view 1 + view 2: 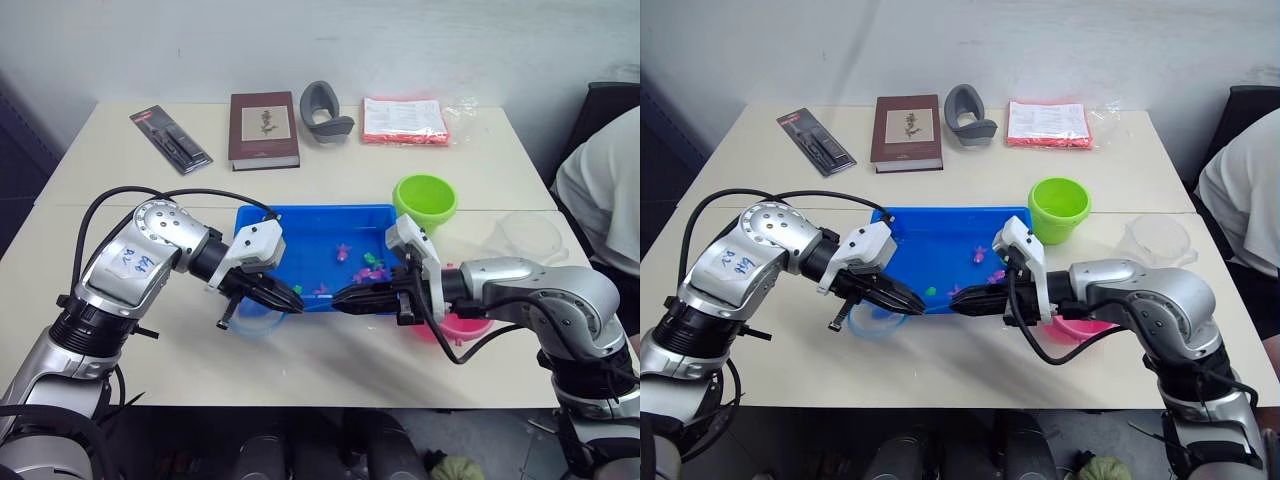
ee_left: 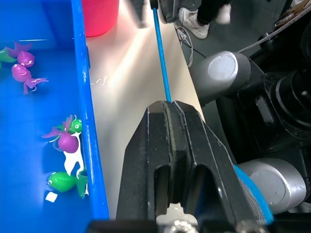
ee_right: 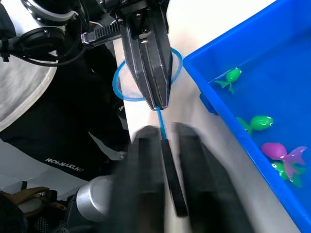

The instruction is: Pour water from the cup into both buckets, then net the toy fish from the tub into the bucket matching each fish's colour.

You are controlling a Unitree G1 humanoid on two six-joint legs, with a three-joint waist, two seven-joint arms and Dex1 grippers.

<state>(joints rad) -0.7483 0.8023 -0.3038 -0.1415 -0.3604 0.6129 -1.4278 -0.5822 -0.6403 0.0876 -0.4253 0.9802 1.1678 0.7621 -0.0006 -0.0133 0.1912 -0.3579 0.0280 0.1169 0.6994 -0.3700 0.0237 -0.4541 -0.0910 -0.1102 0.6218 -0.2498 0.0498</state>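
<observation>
Over table (image 1: 330, 375), both claws pinch net (image 3: 127, 82).

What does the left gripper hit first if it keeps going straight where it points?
Most likely the right gripper, tip to tip with the left gripper along the net handle beside the tub; depth between them is unclear.

Office or lab, plain white wall, pale table (image 1: 120, 150), book (image 1: 264, 129), office chair (image 1: 610, 105)
</observation>
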